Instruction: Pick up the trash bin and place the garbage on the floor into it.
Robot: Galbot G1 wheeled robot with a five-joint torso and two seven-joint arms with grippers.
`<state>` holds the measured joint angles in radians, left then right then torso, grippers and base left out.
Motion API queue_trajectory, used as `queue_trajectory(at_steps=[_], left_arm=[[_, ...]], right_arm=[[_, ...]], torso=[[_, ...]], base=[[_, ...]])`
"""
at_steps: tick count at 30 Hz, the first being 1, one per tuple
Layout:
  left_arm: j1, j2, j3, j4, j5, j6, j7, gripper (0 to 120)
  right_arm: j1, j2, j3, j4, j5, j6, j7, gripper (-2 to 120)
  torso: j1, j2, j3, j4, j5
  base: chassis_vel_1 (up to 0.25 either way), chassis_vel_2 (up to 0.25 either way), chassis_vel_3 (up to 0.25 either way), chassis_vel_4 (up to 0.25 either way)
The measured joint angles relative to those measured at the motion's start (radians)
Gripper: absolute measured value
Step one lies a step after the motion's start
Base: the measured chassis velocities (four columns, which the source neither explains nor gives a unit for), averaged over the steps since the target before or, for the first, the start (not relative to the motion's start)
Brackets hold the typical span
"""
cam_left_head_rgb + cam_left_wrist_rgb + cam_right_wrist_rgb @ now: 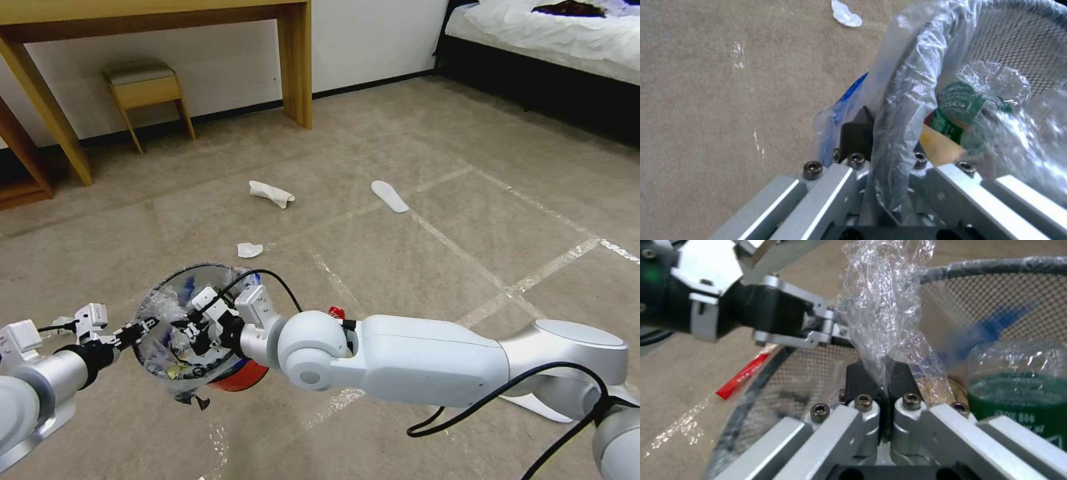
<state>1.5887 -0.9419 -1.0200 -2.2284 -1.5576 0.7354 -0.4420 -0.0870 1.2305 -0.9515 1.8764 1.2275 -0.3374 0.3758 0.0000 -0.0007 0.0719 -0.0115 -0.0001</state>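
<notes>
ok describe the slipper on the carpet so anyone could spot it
Start at the bed at the far right, then come forward over the carpet. The slipper lies beside a tape line: long, flat, smooth white, unlike the two crumpled tissues to its left.

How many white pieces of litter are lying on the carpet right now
4 at least: a crumpled tissue just beyond the trash bin, a larger wad farther out, a flat slipper to its right, and a white piece under the right arm. More may be hidden.

The tilted, bag-lined trash bin (pixel 190 330) hangs above the floor (pixel 413 267), holding a bottle (pixel 982 100).
</notes>
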Motion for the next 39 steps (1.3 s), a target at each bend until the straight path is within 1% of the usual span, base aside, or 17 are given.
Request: queue_trajectory(at_steps=[10, 16, 24, 25, 26, 27, 28, 30, 31, 33, 34, 35, 36, 38, 39], left_arm=[[0.007, -0.003, -0.003, -0.008, 0.002, 0.0, 0.001, 1], [0.005, 0.003, -0.005, -0.004, 0.002, 0.0, 0.001, 1], [0.005, 0.003, -0.007, -0.001, 0.002, 0.0, 0.0, 1], [0.005, 0.003, -0.008, -0.002, 0.0, 0.0, 0.001, 1], [0.005, 0.003, -0.008, -0.002, 0.0, 0.0, 0.001, 1], [0.005, 0.003, -0.01, -0.002, 0.0, 0.0, 0.001, 1], [0.005, 0.003, -0.01, -0.002, 0.0, 0.0, 0.001, 1], [0.006, 0.005, -0.013, -0.003, -0.001, 0.0, 0.001, 1], [0.006, 0.005, -0.013, -0.003, -0.001, 0.0, 0.001, 1], [0.006, 0.005, -0.015, -0.003, -0.002, 0.0, 0.001, 1], [0.006, 0.005, -0.015, -0.003, -0.002, 0.0, 0.001, 1], [0.006, 0.005, -0.015, -0.003, -0.002, 0.0, 0.001, 1], [0.006, 0.005, -0.015, -0.003, -0.002, 0.0, 0.001, 1], [0.005, 0.004, -0.015, -0.005, -0.003, 0.0, 0.001, 1], [0.005, 0.004, -0.015, -0.005, -0.003, 0.0, 0.001, 1]], right_arm=[[-0.001, -0.015, -0.001, -0.008, -0.017, 0.006, -0.007, 0], [-0.004, -0.052, 0.004, 0.014, -0.019, -0.001, -0.002, 0], [-0.01, -0.067, 0.005, 0.027, -0.019, -0.014, 0.008, 1], [-0.01, -0.069, 0.005, 0.032, -0.018, -0.018, 0.01, 7], [-0.01, -0.069, 0.005, 0.032, -0.018, -0.018, 0.01, 7], [-0.01, -0.07, 0.005, 0.034, -0.017, -0.02, 0.012, 13], [-0.01, -0.07, 0.005, 0.034, -0.017, -0.02, 0.012, 13], [-0.005, -0.072, 0.007, 0.042, -0.011, -0.028, 0.017, 23], [-0.005, -0.072, 0.007, 0.042, -0.011, -0.028, 0.017, 23], [0.002, -0.074, 0.009, 0.048, -0.004, -0.033, 0.019, 33], [0.002, -0.074, 0.009, 0.048, -0.004, -0.033, 0.019, 33], [0.006, -0.076, 0.009, 0.053, 0.001, -0.036, 0.02, 41], [0.006, -0.076, 0.009, 0.053, 0.001, -0.036, 0.02, 41], [0.011, -0.078, 0.01, 0.057, 0.005, -0.038, 0.022, 53], [0.011, -0.078, 0.01, 0.057, 0.005, -0.038, 0.022, 53]], torso=[[0.0, 0.0, 0.0, -0.0001, 0.0], [0.0, 0.0, 0.0, -0.0002, 0.0001], [0.0, 0.0, 0.0, 0.0, 0.0001], [0.0, 0.0, 0.0, -0.0001, 0.0001], [0.0, 0.0, 0.0, -0.0001, 0.0001], [0.0, 0.0, 0.0, -0.0001, 0.0001], [0.0, 0.0, 0.0, -0.0001, 0.0001], [0.0, 0.0, 0.0, 0.0, 0.0001], [0.0, 0.0, 0.0, 0.0, 0.0001], [0.0, 0.0, 0.0, 0.0, 0.0001], [0.0, 0.0, 0.0, 0.0, 0.0001], [0.0, 0.0, 0.0, 0.0, 0.0], [0.0, 0.0, 0.0, 0.0, 0.0], [0.0, 0.0, 0.0, 0.0, 0.0001], [0.0, 0.0, 0.0, 0.0, 0.0001]], base=[[0.0, 0.0, 0.0, 0.0], [0.0, 0.0, 0.0, 0.0], [0.0, 0.0, 0.0, 0.0], [0.0, 0.0, 0.0, 0.0], [0.0, 0.0, 0.0, 0.0], [0.0, 0.0, 0.0, 0.0], [0.0, 0.0, 0.0, 0.0], [0.0, 0.0, 0.0, 0.0], [0.0, 0.0, 0.0, 0.0], [0.0, 0.0, 0.0, 0.0], [0.0, 0.0, 0.0, 0.0], [0.0, 0.0, 0.0, 0.0], [0.0, 0.0, 0.0, 0.0], [0.0, 0.0, 0.0, 0.0], [0.0, 0.0, 0.0, 0.0]])
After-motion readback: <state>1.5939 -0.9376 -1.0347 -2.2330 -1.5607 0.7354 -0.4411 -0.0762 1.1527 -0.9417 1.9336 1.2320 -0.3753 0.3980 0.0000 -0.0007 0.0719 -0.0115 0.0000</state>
